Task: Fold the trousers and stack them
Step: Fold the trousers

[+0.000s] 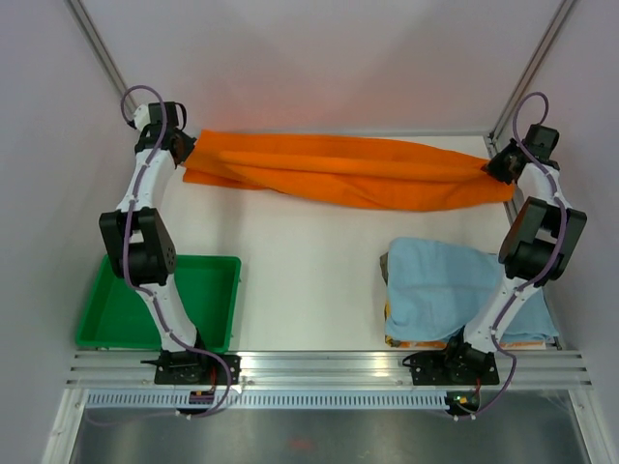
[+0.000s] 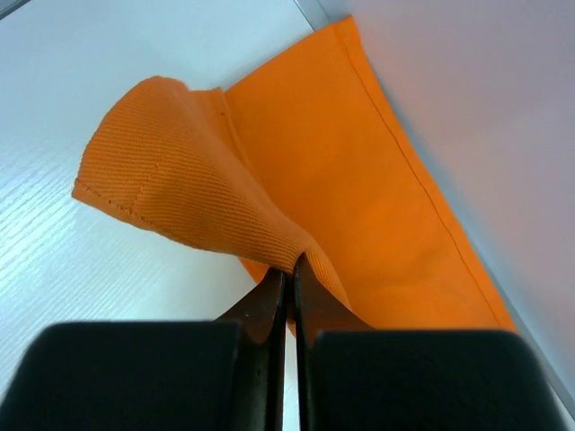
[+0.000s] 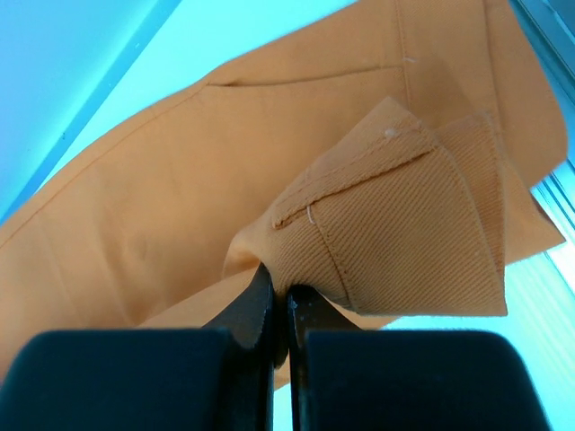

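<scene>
White, matt table, enclosed by pale walls with aluminium corner posts. A ribbed aluminium rail runs along the near edge and carries both arm bases.

The trousers are bright orange, of fine diagonal twill with stitched hems. They are drawn out as a long, loosely twisted band along the far side of the table. The long axis runs from one gripper straight across to the other, and the band is fuller toward the right gripper's end. Whether its middle rests on the table cannot be told.

Left gripper: fingers pressed together, pinching a folded hem corner that fans out just ahead of the fingertips. Beyond it and to its right the fabric lies flat, its edge beside the wall.

Right gripper: fingers pressed together on a bunched corner bearing a stitched seam. The cloth spreads ahead of the tips and to their left.

Green tray: plastic, rectangular, raised rim, much nearer the rail than the left gripper and beside that arm's base.

Light blue cloth: soft, folded and rumpled, much nearer the rail than the right gripper and partly hidden by that arm.
</scene>
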Robot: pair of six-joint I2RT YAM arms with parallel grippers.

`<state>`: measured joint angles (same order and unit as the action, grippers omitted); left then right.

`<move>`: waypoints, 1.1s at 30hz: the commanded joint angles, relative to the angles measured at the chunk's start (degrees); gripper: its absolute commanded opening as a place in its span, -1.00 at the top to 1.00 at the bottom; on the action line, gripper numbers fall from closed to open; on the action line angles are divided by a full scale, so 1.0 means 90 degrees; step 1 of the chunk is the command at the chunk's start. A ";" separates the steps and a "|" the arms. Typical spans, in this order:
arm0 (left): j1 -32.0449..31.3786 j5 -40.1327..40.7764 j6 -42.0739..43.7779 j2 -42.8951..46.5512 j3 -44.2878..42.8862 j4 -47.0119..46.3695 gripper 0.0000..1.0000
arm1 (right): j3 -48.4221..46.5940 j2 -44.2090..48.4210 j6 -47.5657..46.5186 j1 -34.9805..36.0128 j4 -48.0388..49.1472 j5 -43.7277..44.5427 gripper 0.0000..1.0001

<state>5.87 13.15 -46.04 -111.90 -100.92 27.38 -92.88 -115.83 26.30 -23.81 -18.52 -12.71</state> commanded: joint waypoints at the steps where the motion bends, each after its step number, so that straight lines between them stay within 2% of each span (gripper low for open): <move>1: 0.0012 0.0717 -0.0089 -0.0154 -0.0631 -0.0219 0.95 | -0.0704 -0.0302 -0.0129 -0.0069 0.0320 0.0094 0.97; 5: -0.0076 0.1019 -0.0138 -0.0428 -0.0992 0.0024 0.95 | -0.1056 -0.0694 -0.0285 0.0019 0.0427 -0.0042 0.96; 9: -0.0164 0.1799 -0.0596 -0.0663 -0.1676 0.1358 0.95 | -0.1329 -0.1006 -0.0296 0.0097 0.0622 -0.0072 0.96; 12: -0.0164 0.2142 -0.0880 -0.0371 -0.1336 0.1558 0.95 | -0.1563 -0.1241 -0.0267 0.0146 0.0623 -0.0053 0.96; 16: -0.0154 0.2406 -0.0793 0.0147 -0.0935 0.1363 0.95 | -0.1691 -0.1378 -0.0247 0.0224 0.0603 -0.0053 0.98; 21: -0.0173 0.2397 -0.0500 0.0304 -0.1119 0.1216 0.95 | -0.1585 -0.1193 -0.0286 0.0244 0.0554 0.0093 1.00; 29: -0.0349 0.2455 -0.0158 0.0450 -0.1364 0.1177 0.95 | -0.0696 -0.0070 -0.0345 0.0244 0.0857 0.0611 1.00; 33: -0.0408 0.2543 -0.0235 0.0470 -0.1374 0.1469 0.95 | -0.0539 0.0136 -0.0354 0.0244 0.0828 0.0670 1.00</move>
<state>1.56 29.47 -49.95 -111.81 -110.34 40.88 -97.71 -119.35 24.62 -20.71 -16.21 -10.98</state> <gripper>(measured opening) 0.033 0.030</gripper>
